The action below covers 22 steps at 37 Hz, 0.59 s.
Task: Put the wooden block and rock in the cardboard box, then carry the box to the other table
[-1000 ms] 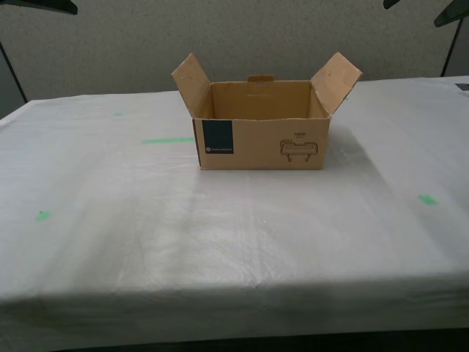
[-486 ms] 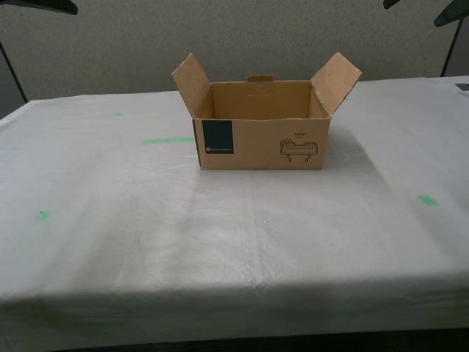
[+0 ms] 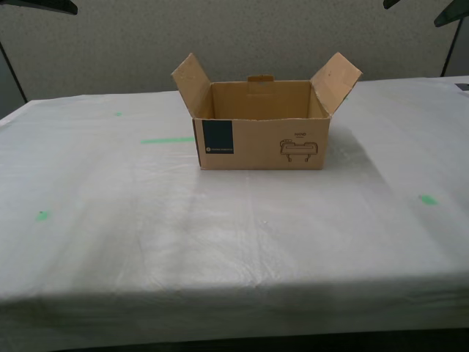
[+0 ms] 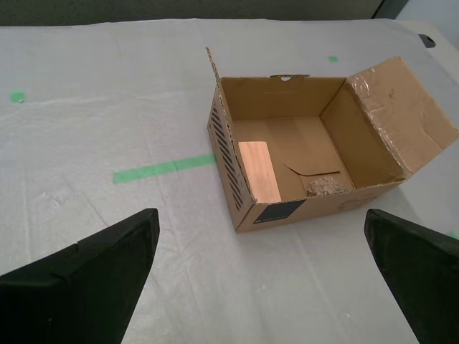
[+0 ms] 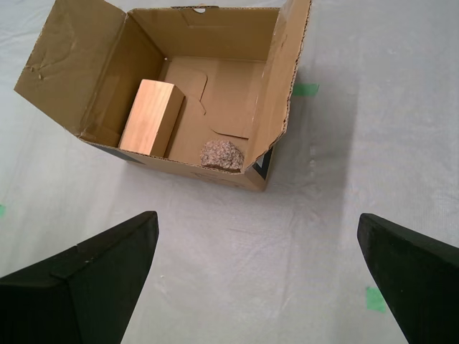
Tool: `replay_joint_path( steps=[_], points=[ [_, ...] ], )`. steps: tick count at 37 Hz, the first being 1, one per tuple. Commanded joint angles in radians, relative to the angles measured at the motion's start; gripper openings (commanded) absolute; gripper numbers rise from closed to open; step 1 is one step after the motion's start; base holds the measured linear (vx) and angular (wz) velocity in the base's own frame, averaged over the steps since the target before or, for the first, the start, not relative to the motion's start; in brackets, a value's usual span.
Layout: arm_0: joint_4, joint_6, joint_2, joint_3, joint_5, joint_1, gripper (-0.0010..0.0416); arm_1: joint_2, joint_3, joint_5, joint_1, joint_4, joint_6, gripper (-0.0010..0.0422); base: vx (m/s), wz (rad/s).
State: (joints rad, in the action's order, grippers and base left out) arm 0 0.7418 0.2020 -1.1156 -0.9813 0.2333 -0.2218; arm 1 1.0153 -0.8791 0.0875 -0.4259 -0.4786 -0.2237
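With the wooden block (image 5: 151, 117) and rock (image 5: 221, 154) inside, the cardboard box (image 3: 261, 139) at upper centre of the exterior view on the white table (image 3: 234, 235) likely handles light but flexible; grip the side walls, both grippers' fingers spread apart, empty.

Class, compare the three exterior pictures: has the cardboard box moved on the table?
No. The cardboard box keeps its place beside the green tape strip on the table.

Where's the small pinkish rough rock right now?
The pinkish rough rock lies on the floor of the open brown cardboard box, apart from the pale wooden block.
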Motion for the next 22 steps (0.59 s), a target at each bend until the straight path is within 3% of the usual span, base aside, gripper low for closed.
replay_joint_path(
  steps=[1,22],
  points=[
    [-0.002,-0.001,0.000,0.000,-0.003,-0.001,0.0387,0.000,-0.001,-0.002,0.000,0.002,0.003,0.0391,0.000,0.000],
    [-0.002,-0.001,0.000,0.000,-0.003,-0.001,0.0387,0.000,-0.001,-0.002,0.000,0.002,0.003,0.0391,0.000,0.000]
  ],
)
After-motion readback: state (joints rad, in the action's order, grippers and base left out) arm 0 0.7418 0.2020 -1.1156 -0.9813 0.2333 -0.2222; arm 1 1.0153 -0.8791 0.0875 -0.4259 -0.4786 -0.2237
